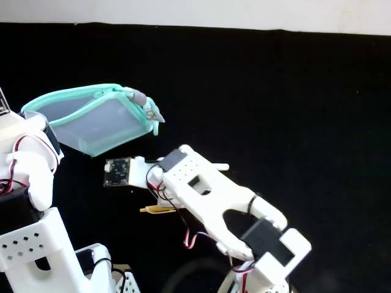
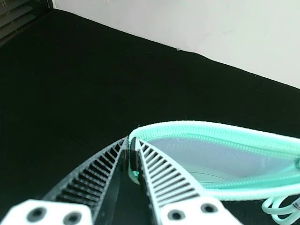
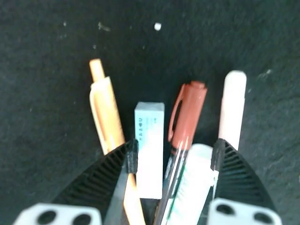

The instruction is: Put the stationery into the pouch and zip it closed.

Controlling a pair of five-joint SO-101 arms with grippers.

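A translucent pouch [image 1: 101, 125] with mint-green trim hangs above the black table at the left, its mouth gaping and its zip pull [image 1: 148, 108] at the end away from the arm. My left gripper [image 2: 131, 146] is shut on the pouch's [image 2: 211, 157] zipper edge. The stationery lies side by side on the table: an orange pen [image 3: 105, 112], a white eraser [image 3: 149, 140], a red-capped pen [image 3: 187, 112] and a white pen [image 3: 233, 108]. My right gripper [image 3: 174, 152] stands open just over them, the eraser and red pen between its fingers. The right arm [image 1: 208, 195] covers most of them from above.
The black table [image 1: 281, 104] stretches free to the right and back, ending at a white wall. The left arm's base [image 1: 36, 244] stands at the front left, close to the right arm's base [image 1: 269, 256].
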